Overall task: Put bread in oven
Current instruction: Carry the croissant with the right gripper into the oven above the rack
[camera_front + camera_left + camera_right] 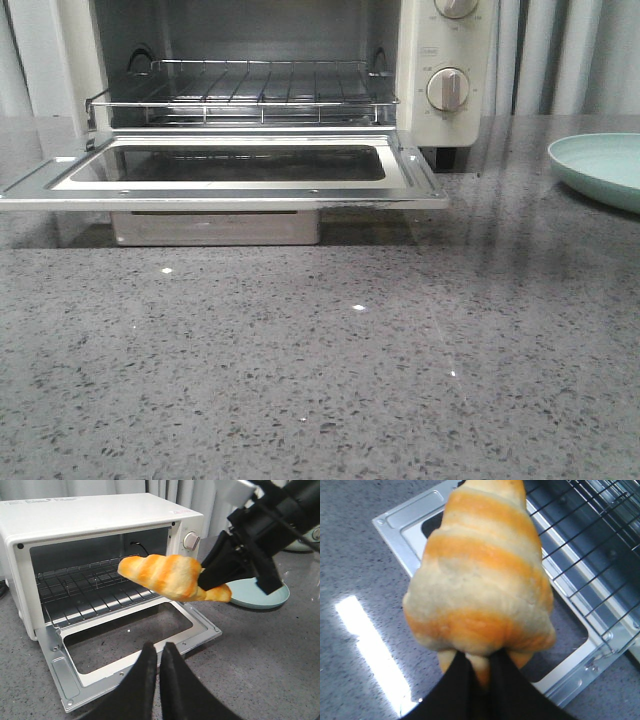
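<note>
The bread (172,577), a golden-orange roll with cream stripes, hangs in the air in front of the oven (100,520), above its lowered glass door (200,625). My right gripper (212,577) is shut on the bread's tapered end; it fills the right wrist view (480,575), where my right gripper (480,667) pinches it over the door frame (402,527). My left gripper (160,647) is shut and empty, above the counter before the door. In the front view the oven (440,60) stands open with its wire rack (250,95) bare; neither gripper nor the bread shows there.
A pale green plate (600,165) lies on the grey speckled counter (350,360) right of the oven, also in the left wrist view (260,595). The open door (420,180) juts out over the counter. Round knobs (447,88) sit on the oven's right panel.
</note>
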You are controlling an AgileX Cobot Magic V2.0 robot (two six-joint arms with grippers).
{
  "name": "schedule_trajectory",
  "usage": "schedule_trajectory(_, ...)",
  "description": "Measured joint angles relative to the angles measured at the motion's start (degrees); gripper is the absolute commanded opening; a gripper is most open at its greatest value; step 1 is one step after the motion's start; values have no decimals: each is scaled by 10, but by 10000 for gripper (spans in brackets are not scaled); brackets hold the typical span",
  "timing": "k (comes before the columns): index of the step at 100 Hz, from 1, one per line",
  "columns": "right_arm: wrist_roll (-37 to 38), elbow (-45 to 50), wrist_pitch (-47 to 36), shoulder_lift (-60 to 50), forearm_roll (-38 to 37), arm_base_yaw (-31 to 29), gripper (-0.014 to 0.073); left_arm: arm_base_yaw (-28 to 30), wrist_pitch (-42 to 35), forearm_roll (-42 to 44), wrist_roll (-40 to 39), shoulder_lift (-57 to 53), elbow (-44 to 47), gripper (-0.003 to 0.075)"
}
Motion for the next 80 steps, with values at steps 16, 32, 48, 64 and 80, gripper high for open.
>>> schedule_trajectory(16,-1,-66,2,66,-39,0,-69,0,3,0,0,0,0,-22)
schedule_trajectory(32,-1,-114,-10,117,-95,0,-69,0,11,0,0,0,0,-22)
schedule_trajectory(48,-3,-137,-24,155,-155,0,-69,0,13,1,0,0,0,-22)
schedule_trajectory(64,-3,-137,-63,174,-190,-4,-69,0,13,1,0,0,0,-22)
schedule_trajectory(80,-3,-140,-102,187,-204,-10,-69,0,14,1,0,0,0,-22)
